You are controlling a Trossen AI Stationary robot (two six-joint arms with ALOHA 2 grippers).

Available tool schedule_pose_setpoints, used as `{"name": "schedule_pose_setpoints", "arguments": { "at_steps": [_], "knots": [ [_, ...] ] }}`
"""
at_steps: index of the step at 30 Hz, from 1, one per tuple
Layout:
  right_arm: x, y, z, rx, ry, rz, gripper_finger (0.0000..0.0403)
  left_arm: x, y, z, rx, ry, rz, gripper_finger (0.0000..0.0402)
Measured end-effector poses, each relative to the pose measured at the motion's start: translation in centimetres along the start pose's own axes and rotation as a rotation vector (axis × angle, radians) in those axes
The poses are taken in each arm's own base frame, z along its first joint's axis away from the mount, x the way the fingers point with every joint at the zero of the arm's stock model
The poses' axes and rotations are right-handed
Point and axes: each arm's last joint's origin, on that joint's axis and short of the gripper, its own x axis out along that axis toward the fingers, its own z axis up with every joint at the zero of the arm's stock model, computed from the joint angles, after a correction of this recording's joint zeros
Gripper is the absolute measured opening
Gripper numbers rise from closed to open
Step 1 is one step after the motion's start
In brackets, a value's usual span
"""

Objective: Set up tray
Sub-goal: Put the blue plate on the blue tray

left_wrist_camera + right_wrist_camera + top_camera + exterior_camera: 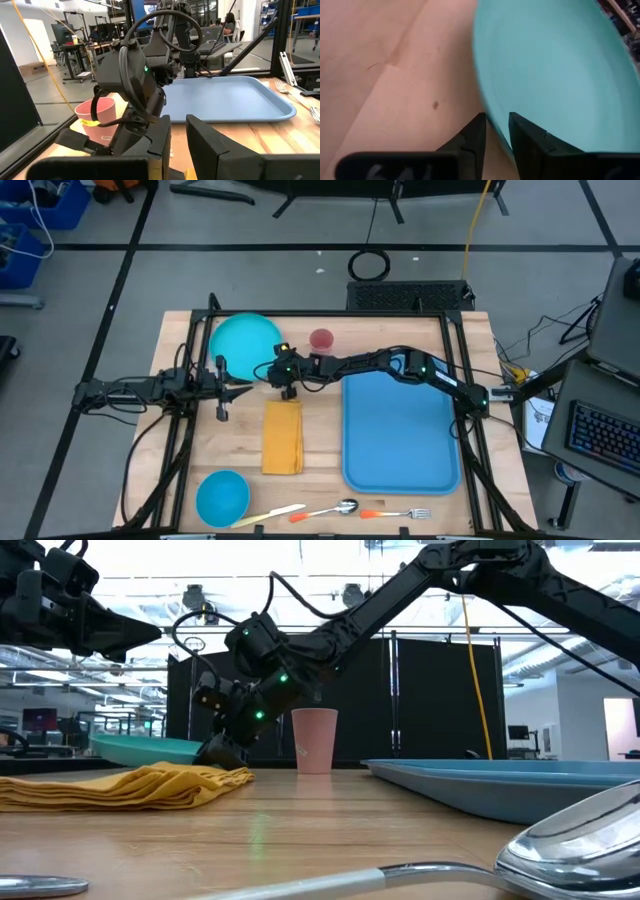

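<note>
The blue tray (400,430) lies flat on the table's right half with nothing on it. The round turquoise plate (243,343) sits at the far left. My right arm reaches across from the right, and its gripper (283,377) is at the plate's right-hand near edge, closing on the rim. A folded yellow napkin (282,436) lies just near of it. My left gripper (243,389) hovers left of the napkin's far end, its fingers (160,145) nearly together and holding nothing. My right gripper (496,132) has the plate's rim (495,120) between its two fingers, one on the plate's inner face and one outside, below the edge. It comes slanting down from the table's right. Whether the plate (140,748) is off the wood, I cannot tell.
A pink cup (321,340) stands upright just beyond my right arm. A blue bowl (222,497) sits at the near left. A knife (268,516), a spoon (335,508) and a fork (400,513) lie along the near edge. Black frame posts ring the table.
</note>
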Motion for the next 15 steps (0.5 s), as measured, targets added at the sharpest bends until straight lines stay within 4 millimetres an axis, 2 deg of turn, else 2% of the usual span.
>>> {"name": "schedule_pose_setpoints", "arguments": {
  "at_steps": [7, 15],
  "knots": [
    [0.00, 0.01, -0.06, 0.001, 0.009, -0.003, 0.0006, 0.00, 0.00, 0.00, 0.000, 0.000, 0.000, 0.0067],
    [-0.11, 0.25, 0.11, -0.051, 0.062, -0.067, 0.0003, 0.00, 0.00, 0.00, 0.000, 0.000, 0.000, 0.0067]
  ]
}}
